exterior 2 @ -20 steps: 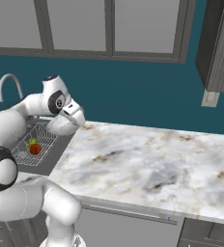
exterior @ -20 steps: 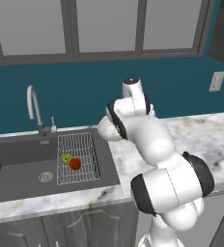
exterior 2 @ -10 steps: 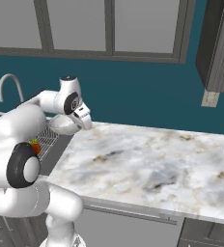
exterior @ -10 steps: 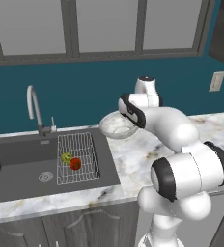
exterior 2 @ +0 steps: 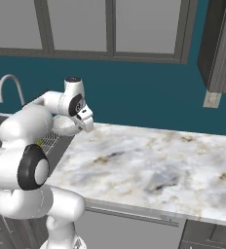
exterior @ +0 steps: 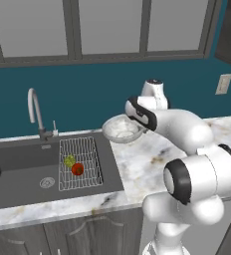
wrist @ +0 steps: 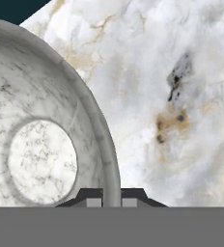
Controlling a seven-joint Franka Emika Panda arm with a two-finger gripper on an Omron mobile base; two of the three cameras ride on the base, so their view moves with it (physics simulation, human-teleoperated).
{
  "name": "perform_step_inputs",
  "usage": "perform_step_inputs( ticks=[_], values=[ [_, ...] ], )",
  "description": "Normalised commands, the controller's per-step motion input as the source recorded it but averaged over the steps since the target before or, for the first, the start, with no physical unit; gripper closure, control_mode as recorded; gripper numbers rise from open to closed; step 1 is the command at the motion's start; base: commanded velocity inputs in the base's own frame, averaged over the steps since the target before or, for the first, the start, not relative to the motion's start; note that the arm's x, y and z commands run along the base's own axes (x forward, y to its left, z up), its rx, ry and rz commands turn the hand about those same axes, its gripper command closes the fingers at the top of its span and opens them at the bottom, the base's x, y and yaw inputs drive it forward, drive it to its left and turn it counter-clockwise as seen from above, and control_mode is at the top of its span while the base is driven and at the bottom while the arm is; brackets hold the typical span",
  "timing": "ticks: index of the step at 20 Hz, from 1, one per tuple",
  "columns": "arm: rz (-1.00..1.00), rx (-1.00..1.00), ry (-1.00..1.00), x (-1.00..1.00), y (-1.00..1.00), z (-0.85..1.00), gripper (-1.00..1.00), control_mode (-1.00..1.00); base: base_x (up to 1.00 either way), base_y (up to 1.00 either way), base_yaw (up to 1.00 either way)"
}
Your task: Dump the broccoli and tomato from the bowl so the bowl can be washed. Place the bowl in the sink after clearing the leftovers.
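The dumping part of the job is looking finished. The broccoli [exterior: 69, 160] and the tomato [exterior: 77, 169] are lying side by side, touching or nearly so, on the wire rack [exterior: 80, 163] inside the sink [exterior: 18, 169], toward the basin's right end. The hand view is showing the inside of the bowl [wrist: 41, 149] with nothing in it, just its pale marbled floor and wall.

What is left is putting the bowl in the basin. The end effector [wrist: 111, 198] is pinching the bowl's rim, one fingertip sitting inside the wall and one outside. In the left base view the bowl [exterior: 121, 129] is hanging roughly level in the air, over the tabletop [exterior: 137, 169] just right of the sink's right edge and near the back wall, beside the faucet [exterior: 37, 112] side of the basin but not over it. The right base view is showing the same bowl [exterior 2: 66, 126] tucked under the wrist, at the left end of the marble.

By my reading, the arm is needing to carry the bowl leftward over the sink, lower it clear of the two leftovers, and release it.
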Motion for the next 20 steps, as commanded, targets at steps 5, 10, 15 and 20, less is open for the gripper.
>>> perform_step_inputs(
  ticks=[5,10,15,20],
  values=[
    [0.00,0.03,0.00,-0.11,-0.29,-0.20,1.00,-1.00,0.00,0.00,0.00],
    [-0.01,0.09,0.00,-0.05,-0.11,-0.05,1.00,-1.00,0.00,0.00,0.00],
    [-0.04,0.09,0.01,-0.01,-0.01,-0.02,1.00,-1.00,0.00,0.00,0.00],
    [-0.03,0.15,0.02,-0.42,-0.14,-0.36,1.00,-1.00,0.00,0.00,0.00]
  ],
)
